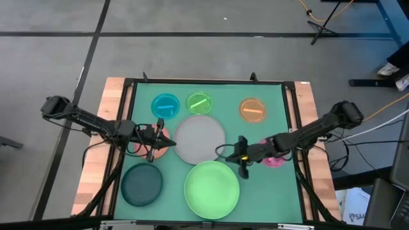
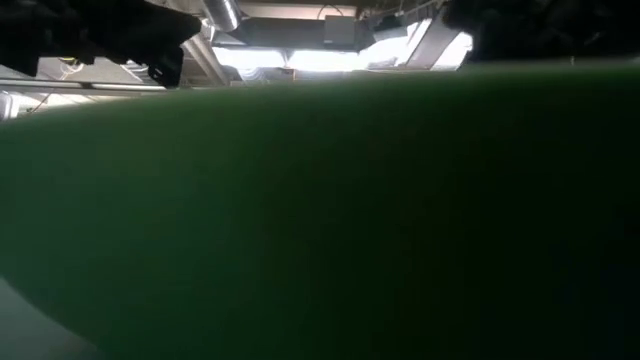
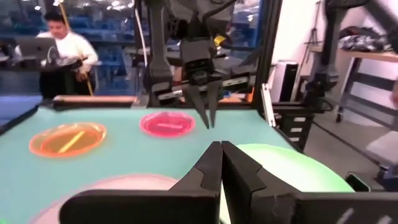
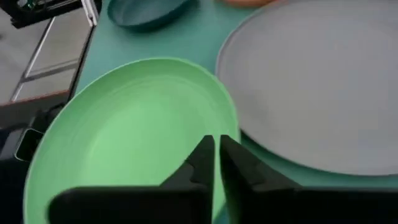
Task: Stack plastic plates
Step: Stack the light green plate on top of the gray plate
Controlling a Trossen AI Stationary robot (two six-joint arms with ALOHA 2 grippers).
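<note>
All eight plates lie flat on the green mat. The large grey plate (image 1: 199, 139) is in the middle, with the large light green plate (image 1: 211, 187) near of it and the dark teal plate (image 1: 142, 184) at near left. Small blue (image 1: 165, 105), green (image 1: 199, 102) and orange (image 1: 252, 110) plates line the far side. The pink plate (image 1: 275, 161) lies partly under my right arm. The salmon plate (image 1: 164, 137) is mostly hidden under my left gripper (image 1: 170, 143), which is shut (image 3: 221, 152) at the grey plate's left edge. My right gripper (image 1: 240, 166) is shut (image 4: 216, 149) over the light green plate's far right rim (image 4: 230, 127).
The light green plate's wall (image 2: 320, 220) fills the low view. A black frame rims the mat, with wooden table strips on both sides. A person (image 3: 62, 46) stands in the room beyond the table. Bare mat shows at the near right and between the plates.
</note>
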